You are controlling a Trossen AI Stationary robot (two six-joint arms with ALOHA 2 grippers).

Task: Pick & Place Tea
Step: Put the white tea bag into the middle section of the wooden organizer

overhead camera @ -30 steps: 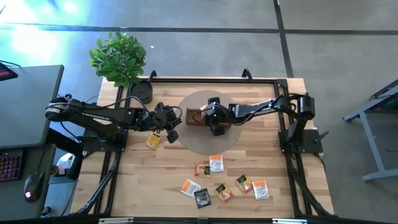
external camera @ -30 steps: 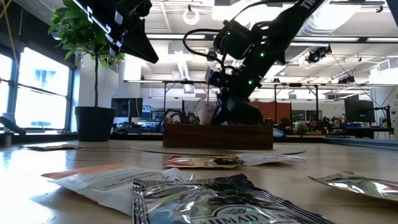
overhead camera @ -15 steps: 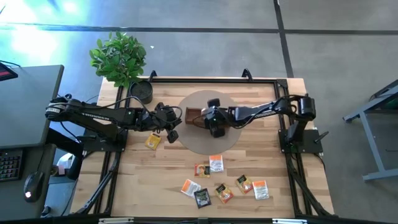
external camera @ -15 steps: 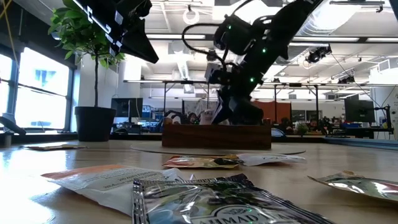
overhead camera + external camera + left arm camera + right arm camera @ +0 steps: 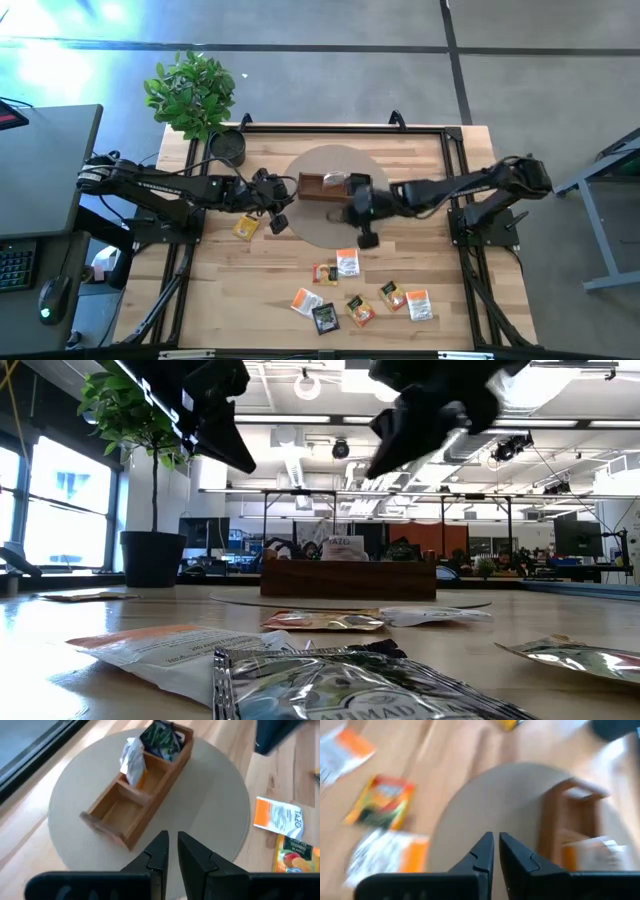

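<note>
A wooden tray [image 5: 322, 187] stands on a round beige mat [image 5: 312, 232] at mid-table. A white-and-orange tea packet [image 5: 132, 759] stands in its middle compartment and a dark one [image 5: 160, 737] in an end compartment. A yellow packet [image 5: 246, 227] lies left of the mat. Several more tea packets [image 5: 347, 262] lie near the front edge. My left gripper [image 5: 277, 220] hovers left of the tray; its fingers [image 5: 159, 851] are nearly together with nothing between. My right gripper [image 5: 367, 238] hangs over the mat's near right rim, fingers [image 5: 484, 851] nearly together and empty.
A potted plant [image 5: 190, 92] and a dark round pot [image 5: 228, 148] stand at the far left corner. Bare wood lies between the mat and the front packets. In the low view both grippers [image 5: 215, 420] [image 5: 430, 415] hang well above the tabletop.
My right gripper has pulled out of the tray, risen, and swung toward the table's near right, over the mat's rim. A white packet now shows standing in the tray where the gripper was. My left gripper has kept its place.
</note>
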